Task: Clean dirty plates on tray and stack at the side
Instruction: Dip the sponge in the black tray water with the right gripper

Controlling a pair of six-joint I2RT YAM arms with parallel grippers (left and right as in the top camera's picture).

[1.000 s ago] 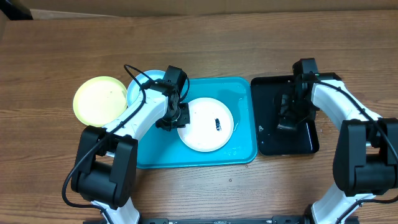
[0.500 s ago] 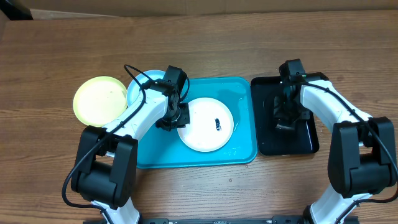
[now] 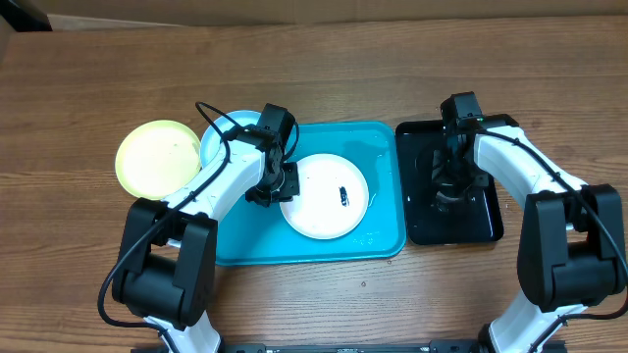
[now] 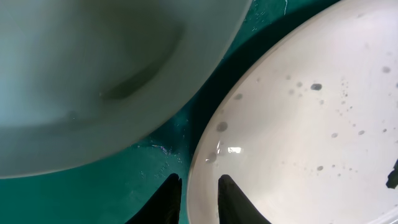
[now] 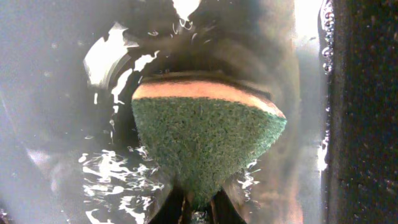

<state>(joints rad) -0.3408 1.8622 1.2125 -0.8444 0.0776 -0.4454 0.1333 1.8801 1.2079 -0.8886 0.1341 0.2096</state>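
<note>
Across a wooden desk (image 3: 88,69), seen from above, shows two white robot arms flanking a turquoise tray (image 3: 385,243). On the right, over a glossy black tray (image 3: 488,224) wet with water, finds the right tool (image 3: 451,188) clamped tight on a green scouring sponge (image 5: 208,146), squashing it into a wedge with the green side uppermost. Marks the change: a second ago stood half open a little farther right above the same tray, then slid in and snapped closed. Means a wetted sponge in hand at last and, by judgement, scrubbing ready to begin. On the left, keeps the left tool (image 4: 199,202) narrow, its fingers (image 4: 229,198) pinching the near rim of the white plate (image 3: 324,201), unmoved over that second, apparently steadying it. Places that plate in the middle of the turquoise tray, with one dark smear (image 3: 343,194) near its centre and fine specks across the surface. Puts the light blue plate (image 3: 218,137) at the tray's left edge, partly under the left arm, and the yellow-green plate (image 3: 155,157) on the bare desk just beside it; cannot tell whether touching. Leaves all cleaning of the white plate and any stacking yet to do.
</note>
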